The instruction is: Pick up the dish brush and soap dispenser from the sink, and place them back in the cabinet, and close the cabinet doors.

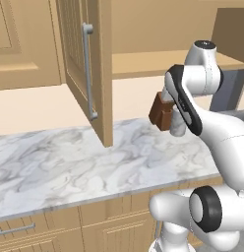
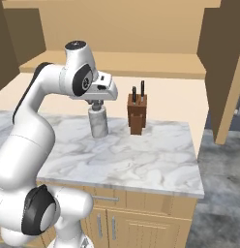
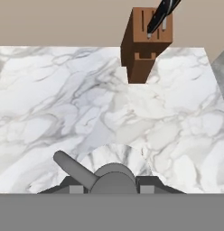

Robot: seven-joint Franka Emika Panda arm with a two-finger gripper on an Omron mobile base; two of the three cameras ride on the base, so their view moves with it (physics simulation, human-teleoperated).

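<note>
Soap dispenser clamped in tool, fingertips hidden, knife block partly behind arm

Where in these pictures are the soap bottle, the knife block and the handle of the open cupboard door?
soap dispenser (image 2: 98,123), right base view, on its marbled body.
knife block (image 2: 137,115), right base view, on its wooden front.
door handle (image 1: 88,74), left base view, on the silver bar.

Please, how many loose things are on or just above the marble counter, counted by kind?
Soap dispenser, held in the gripper: 1
Knife block: 1
Black-handled knives in the block: 2
Total: 4
</note>
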